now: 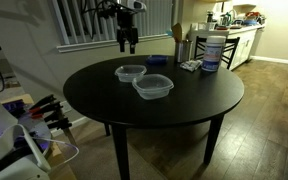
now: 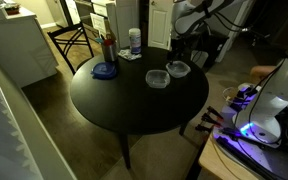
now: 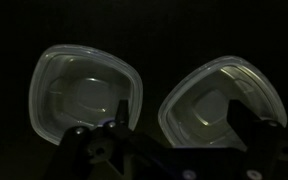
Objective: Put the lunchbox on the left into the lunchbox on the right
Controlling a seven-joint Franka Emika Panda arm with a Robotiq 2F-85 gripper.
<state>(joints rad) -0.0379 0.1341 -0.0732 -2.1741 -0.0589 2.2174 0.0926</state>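
Observation:
Two clear plastic lunchboxes stand side by side on the round dark table (image 1: 184, 110). In the wrist view one lunchbox (image 3: 84, 95) is at the left and the other lunchbox (image 3: 224, 100) is at the right, both empty and upright. They also show in both exterior views (image 1: 131, 72) (image 1: 153, 87) (image 2: 178, 69) (image 2: 157, 78). My gripper (image 1: 127, 40) hangs well above them, near the table's far edge. Its fingers (image 3: 174, 140) are spread wide and hold nothing.
A blue lid (image 1: 157, 61) lies behind the lunchboxes. A white tub with a blue label (image 1: 212, 50) and small items stand at the table's far side. A chair (image 2: 74, 40) stands beyond the table. Cables and equipment (image 2: 244, 120) lie beside it.

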